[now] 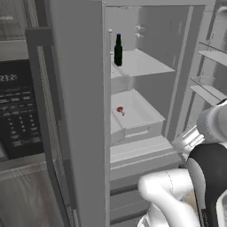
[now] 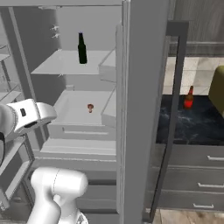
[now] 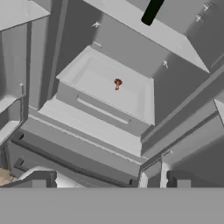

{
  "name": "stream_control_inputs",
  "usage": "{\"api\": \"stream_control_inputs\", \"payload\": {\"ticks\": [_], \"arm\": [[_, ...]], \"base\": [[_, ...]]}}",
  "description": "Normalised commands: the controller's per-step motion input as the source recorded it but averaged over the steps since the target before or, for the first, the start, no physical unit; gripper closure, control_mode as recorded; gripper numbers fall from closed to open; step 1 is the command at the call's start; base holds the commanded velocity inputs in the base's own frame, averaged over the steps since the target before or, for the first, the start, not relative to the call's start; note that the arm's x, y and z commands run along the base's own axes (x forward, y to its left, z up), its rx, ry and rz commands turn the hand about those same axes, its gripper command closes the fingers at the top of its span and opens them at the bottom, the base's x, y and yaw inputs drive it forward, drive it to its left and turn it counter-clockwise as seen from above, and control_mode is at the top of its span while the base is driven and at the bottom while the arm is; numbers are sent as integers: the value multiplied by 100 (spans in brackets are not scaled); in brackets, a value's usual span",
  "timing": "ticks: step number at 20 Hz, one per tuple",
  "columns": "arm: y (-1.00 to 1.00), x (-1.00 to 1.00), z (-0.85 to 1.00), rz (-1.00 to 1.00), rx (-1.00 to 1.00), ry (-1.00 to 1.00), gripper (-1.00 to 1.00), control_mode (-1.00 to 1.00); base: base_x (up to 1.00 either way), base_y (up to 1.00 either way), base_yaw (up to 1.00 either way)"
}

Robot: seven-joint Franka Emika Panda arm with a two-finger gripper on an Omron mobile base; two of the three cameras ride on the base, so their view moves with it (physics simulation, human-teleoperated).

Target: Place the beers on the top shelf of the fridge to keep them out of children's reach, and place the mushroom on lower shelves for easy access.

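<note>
Beers are split between two places: scanning the right base view from the left, the dark green bottle stands upright on the top shelf of the open fridge, high enough to be out of children's reach; below it the mushroom lies on the lower shelf with the drawer front, easy to get at; far right, the red bottle waits upright on the dark tabletop; the gripper has its fingers spread wide and carries nothing, probably free to fetch that bottle.
</note>
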Motion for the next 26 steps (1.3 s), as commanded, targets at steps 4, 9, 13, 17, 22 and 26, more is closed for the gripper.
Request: {"api": "stream_control_inputs", "payload": {"ticks": [4, 9, 13, 17, 22, 26], "arm": [[0, 0, 0, 0, 0, 0, -100, 100], [0, 0, 0, 0, 0, 0, -100, 100], [0, 0, 0, 0, 0, 0, -100, 100], [0, 0, 0, 0, 0, 0, -100, 100], [0, 0, 0, 0, 0, 0, -100, 100], [0, 0, 0, 0, 0, 0, -100, 100]], "base": [[-89, -47, -6], [-73, -90, -20], [-29, -100, -30], [0, -100, -26], [11, -99, -11], [41, -79, 1]]}}
